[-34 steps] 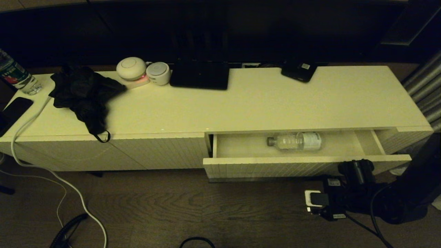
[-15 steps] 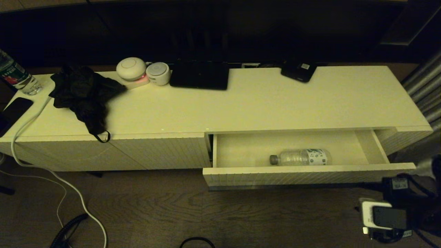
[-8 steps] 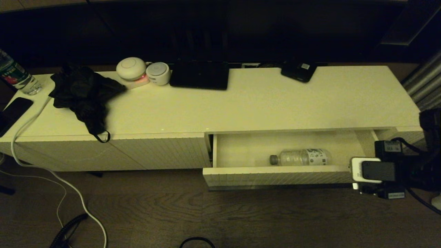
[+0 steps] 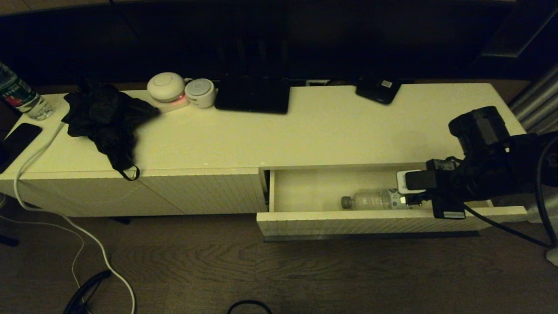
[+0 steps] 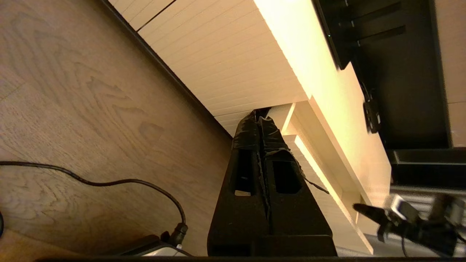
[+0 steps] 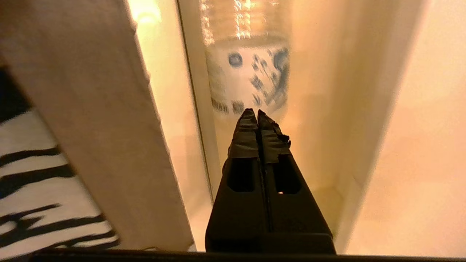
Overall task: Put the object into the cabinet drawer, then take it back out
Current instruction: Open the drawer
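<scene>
The clear water bottle (image 4: pixel 374 199) lies on its side in the open cabinet drawer (image 4: pixel 348 223), against the front wall, with its cap pointing left. My right gripper (image 4: pixel 409 200) hangs over the right part of the drawer at the bottle's labelled base end. In the right wrist view the right gripper (image 6: pixel 257 112) is shut and empty, its tips just short of the bottle's label (image 6: pixel 249 78). My left gripper (image 5: pixel 259 119) is shut and parked low above the floor, left of the drawer (image 5: pixel 329 178); it is out of the head view.
On the cabinet top (image 4: pixel 331 131) lie a black cloth (image 4: pixel 107 117), two white round devices (image 4: pixel 181 89), a black tablet (image 4: pixel 253 95) and a dark gadget (image 4: pixel 377 90). A red-green labelled bottle (image 4: pixel 19 96) stands far left. Cables (image 4: pixel 65 218) cross the floor.
The drawer came further out and the bottle rolled to its front wall. My right arm then rose from the floor in front and swung in over the drawer's right end.
</scene>
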You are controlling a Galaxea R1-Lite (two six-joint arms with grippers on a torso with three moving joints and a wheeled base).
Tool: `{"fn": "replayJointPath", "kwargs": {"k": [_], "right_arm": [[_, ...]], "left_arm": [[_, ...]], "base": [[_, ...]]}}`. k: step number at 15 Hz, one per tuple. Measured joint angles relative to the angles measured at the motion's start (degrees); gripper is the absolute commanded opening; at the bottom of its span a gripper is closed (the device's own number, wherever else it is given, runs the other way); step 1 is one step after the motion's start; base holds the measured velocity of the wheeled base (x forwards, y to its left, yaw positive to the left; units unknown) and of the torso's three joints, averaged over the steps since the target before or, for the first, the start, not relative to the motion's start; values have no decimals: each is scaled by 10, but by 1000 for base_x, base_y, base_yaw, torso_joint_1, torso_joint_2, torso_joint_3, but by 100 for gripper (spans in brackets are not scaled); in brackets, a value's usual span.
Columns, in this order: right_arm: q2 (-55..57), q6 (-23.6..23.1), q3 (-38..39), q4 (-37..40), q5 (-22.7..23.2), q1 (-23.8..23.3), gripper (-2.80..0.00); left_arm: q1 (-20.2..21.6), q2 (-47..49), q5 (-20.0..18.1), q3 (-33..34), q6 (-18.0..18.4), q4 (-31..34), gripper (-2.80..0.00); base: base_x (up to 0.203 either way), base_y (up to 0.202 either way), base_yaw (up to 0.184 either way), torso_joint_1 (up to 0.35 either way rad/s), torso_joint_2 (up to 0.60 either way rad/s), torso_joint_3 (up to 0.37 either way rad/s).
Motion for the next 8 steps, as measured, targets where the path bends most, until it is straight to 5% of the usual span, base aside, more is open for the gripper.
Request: {"fn": "replayJointPath", "kwargs": {"k": [8], "right_arm": [[74, 29, -107, 69, -3, 15, -280]], "left_arm": [[0, 0, 0, 0, 0, 0, -280]], "base": [[0, 0, 0, 0, 0, 0]]}}
